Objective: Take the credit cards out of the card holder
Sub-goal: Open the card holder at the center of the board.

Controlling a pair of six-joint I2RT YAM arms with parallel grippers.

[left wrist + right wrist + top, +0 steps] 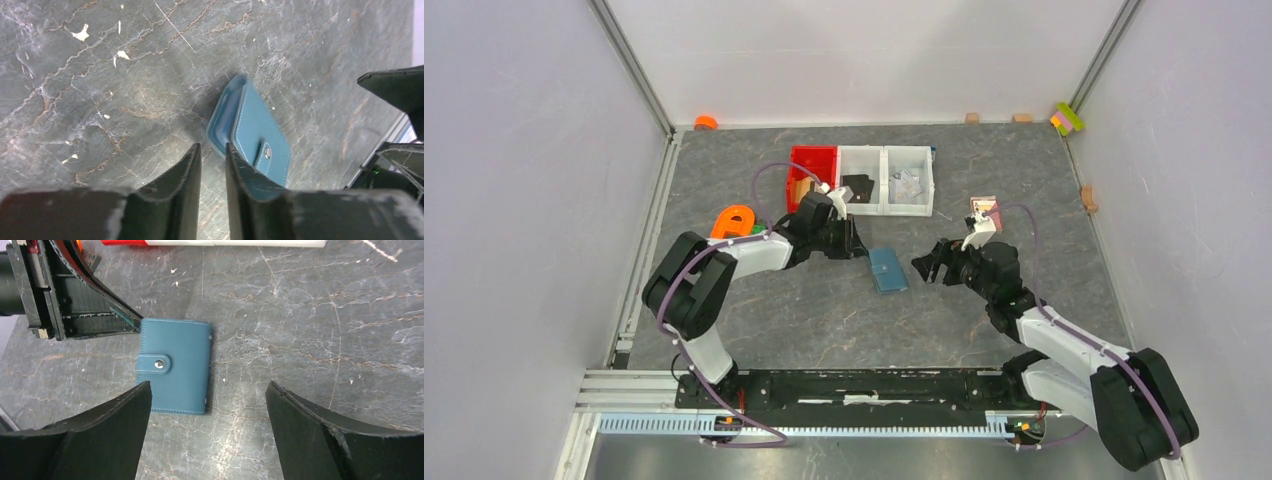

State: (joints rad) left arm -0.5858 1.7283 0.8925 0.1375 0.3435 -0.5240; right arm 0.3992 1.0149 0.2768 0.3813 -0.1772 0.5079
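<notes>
Two claws (pixel 207 425) (pixel 213 170) flanking shut wallet (pixel 175 372)

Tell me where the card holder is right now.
In the top view the card holder lies closed on the table's middle, between the left gripper and the right gripper.

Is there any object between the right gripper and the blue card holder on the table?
Nothing visible lies between them. The right gripper hangs with jaws wide open over the closed card holder. The left gripper is at the holder's snap-side corner, not in the right gripper's path.
</notes>
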